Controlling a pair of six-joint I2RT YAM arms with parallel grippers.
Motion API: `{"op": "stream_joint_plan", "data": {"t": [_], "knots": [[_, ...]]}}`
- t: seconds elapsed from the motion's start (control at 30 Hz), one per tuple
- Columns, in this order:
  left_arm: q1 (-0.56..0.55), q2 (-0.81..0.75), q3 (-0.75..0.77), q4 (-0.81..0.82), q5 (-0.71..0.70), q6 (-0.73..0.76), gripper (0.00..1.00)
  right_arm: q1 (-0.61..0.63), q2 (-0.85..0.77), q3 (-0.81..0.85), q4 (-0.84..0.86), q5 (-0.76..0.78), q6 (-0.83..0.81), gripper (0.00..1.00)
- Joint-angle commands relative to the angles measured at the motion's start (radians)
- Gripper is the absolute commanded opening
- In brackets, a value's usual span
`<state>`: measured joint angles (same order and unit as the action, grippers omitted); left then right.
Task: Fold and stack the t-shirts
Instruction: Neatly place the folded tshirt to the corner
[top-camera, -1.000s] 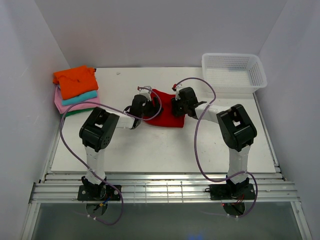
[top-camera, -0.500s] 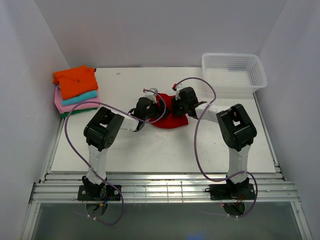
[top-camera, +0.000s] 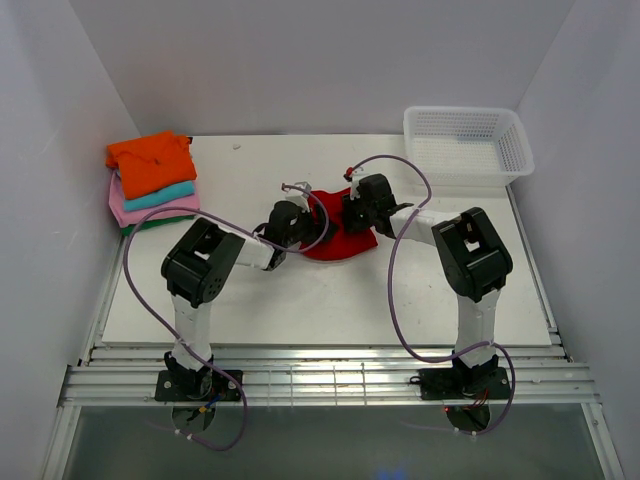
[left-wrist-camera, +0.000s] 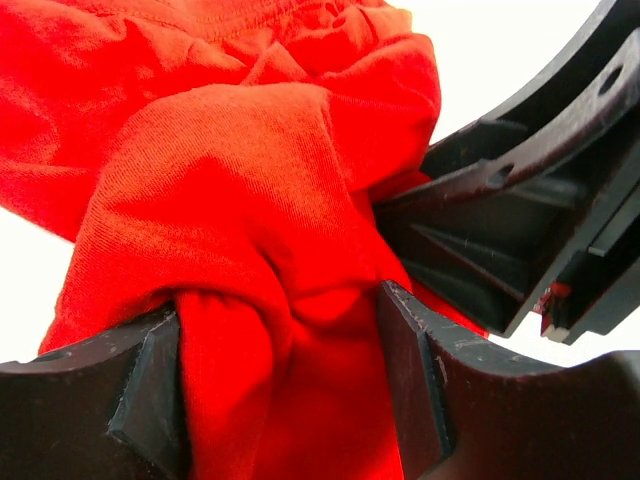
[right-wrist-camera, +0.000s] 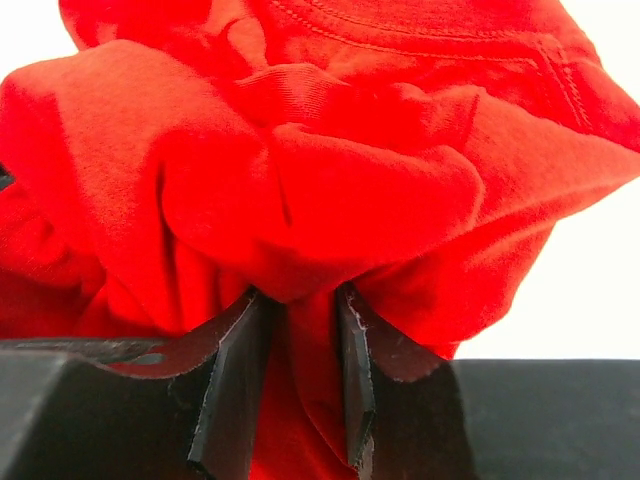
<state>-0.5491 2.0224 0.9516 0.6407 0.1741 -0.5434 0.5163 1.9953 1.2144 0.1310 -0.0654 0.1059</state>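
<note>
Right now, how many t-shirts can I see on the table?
5. The red t-shirt is central; the orange t-shirt, teal t-shirt, pink t-shirt and green t-shirt are stacked far left. Others may be hidden.

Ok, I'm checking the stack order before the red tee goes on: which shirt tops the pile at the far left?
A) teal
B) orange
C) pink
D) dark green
B: the orange t-shirt lies uppermost, with the teal t-shirt and the pink t-shirt showing beneath it.
</note>
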Motion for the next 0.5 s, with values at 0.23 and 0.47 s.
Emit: {"op": "stream_joint_plan", "data": {"t": [0.23, 0.47], "knots": [[0.001, -0.079, -0.085, -0.064, -0.018, -0.065, 0.77, 0.010, 0.042, -0.010, -0.024, -0.034, 0.017, 0.37], [0.006, -0.030, -0.071, -0.015, 0.062, -0.115, 0.82, 0.010, 0.045, -0.010, -0.028, -0.031, 0.014, 0.37]]}}
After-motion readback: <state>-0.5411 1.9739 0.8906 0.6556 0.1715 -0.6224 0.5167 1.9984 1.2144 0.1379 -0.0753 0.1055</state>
